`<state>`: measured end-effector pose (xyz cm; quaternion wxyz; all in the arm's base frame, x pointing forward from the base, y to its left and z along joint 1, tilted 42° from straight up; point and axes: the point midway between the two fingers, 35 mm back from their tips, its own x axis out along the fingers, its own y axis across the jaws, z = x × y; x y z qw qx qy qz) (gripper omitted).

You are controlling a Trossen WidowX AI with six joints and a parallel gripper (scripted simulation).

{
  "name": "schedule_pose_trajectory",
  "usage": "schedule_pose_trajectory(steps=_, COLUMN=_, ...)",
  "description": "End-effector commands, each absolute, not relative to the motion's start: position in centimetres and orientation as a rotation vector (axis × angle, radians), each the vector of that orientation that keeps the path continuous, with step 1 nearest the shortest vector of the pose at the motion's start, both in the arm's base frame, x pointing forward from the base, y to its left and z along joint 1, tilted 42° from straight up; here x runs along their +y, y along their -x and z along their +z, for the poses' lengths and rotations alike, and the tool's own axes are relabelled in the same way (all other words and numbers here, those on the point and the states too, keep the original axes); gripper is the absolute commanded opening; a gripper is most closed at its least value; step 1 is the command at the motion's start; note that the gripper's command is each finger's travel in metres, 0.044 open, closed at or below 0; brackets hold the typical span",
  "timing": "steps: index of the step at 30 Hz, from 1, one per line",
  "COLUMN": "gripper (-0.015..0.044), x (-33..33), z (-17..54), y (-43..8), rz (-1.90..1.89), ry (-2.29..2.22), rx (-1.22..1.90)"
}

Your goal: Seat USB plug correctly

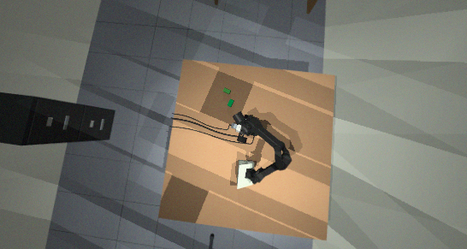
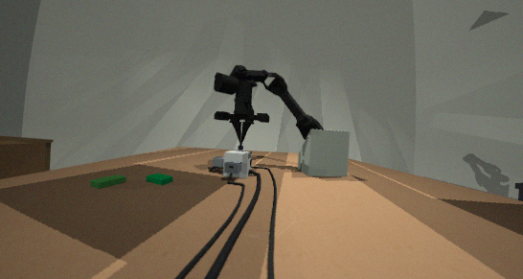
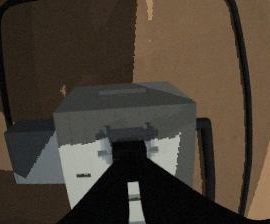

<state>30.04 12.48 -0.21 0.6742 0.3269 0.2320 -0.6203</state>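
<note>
The white power cube (image 1: 238, 128) (image 2: 242, 158) (image 3: 76, 194) stands upright on the table. My gripper (image 2: 240, 146) (image 3: 131, 168) points straight down over the cube's top, with its fingers nearly together, shut on the USB plug. The plug's dark grey body (image 3: 131, 133) shows just beyond the fingertips in the wrist view, at the cube's top socket. The fingers hide most of the plug and the socket opening, so its depth and which way round it is cannot be told. In the top view the arm hides the fingertips.
A grey plug (image 2: 233, 168) is in the cube's side, and a grey adapter (image 3: 35, 157) sits at another side. Black cables (image 1: 201, 123) (image 2: 246, 209) (image 3: 243, 95) run over the table (image 1: 299, 199). Two green blocks (image 1: 227, 91) (image 2: 108, 181) lie nearby. A pale box (image 1: 244, 179) (image 2: 328, 153) stands by the arm's base.
</note>
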Motion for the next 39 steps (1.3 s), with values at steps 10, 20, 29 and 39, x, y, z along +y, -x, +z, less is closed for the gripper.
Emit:
schedule_pose_trajectory(steps=10, gripper=0.0, x=12.27, z=-0.43, y=-30.08, rz=-1.394, ry=-0.726, rx=0.522)
schedule_pose_trajectory(steps=20, gripper=0.0, x=12.19, z=-0.52, y=-30.09, rz=-1.394, ry=-0.726, rx=0.522)
schedule_pose_trajectory(steps=29, gripper=0.0, x=12.12, z=-0.6, y=-30.11, rz=-1.394, ry=-0.726, rx=0.522)
schedule_pose_trajectory(steps=39, gripper=0.0, x=12.04, z=-0.69, y=-30.12, rz=-1.394, ry=-0.726, rx=0.522)
